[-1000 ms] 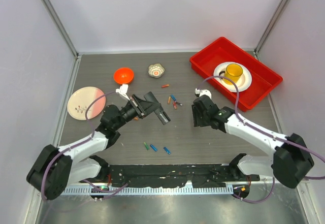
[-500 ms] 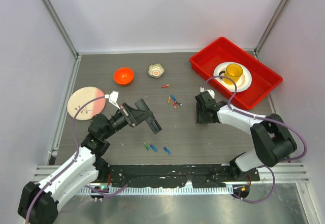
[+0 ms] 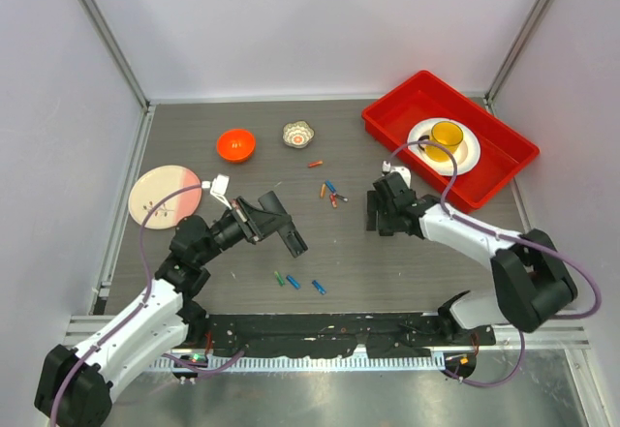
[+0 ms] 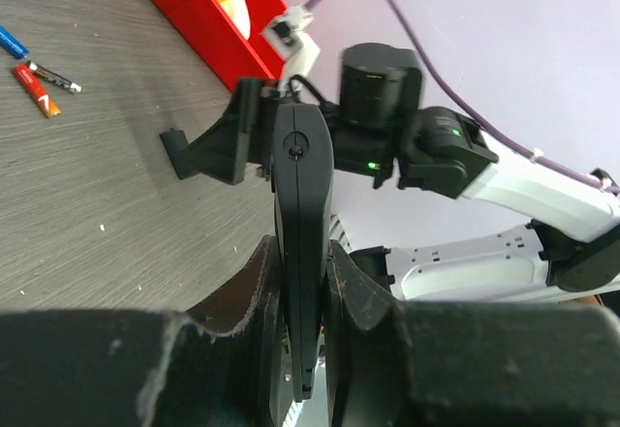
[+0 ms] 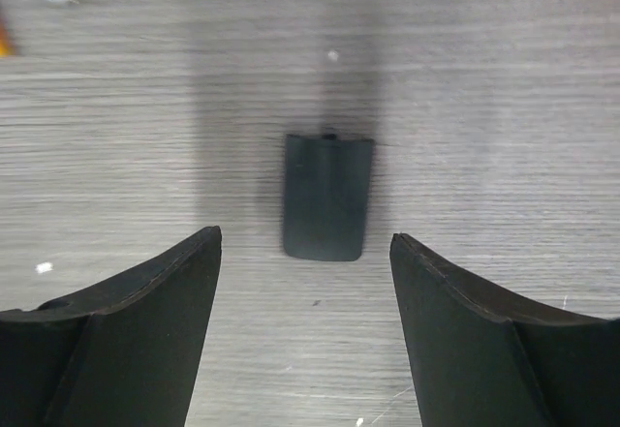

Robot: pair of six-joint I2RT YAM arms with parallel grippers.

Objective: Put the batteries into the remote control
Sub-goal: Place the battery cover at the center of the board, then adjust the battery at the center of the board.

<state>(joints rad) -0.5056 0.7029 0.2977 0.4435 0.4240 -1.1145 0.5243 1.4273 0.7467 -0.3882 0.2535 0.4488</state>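
Remote control [image 4: 302, 185]: slim, black, edge-on above the table [image 3: 426, 287], clamped in the left gripper [image 3: 263, 216]. Batteries [image 3: 330, 193]: orange, blue, red, loose on the table; markings too small to read. Right gripper [image 5: 305, 245]: jaws wide, over a black cover [image 5: 327, 185] lying flat.

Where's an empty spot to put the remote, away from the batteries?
Bare: the back strip between patterned bowl and red tray; the front, between three loose batteries and the right arm. Crowded: mid-table, more batteries and the black cover.

Grey woodgrain table [image 3: 373, 267], pale walls [image 3: 320, 30] (matte)
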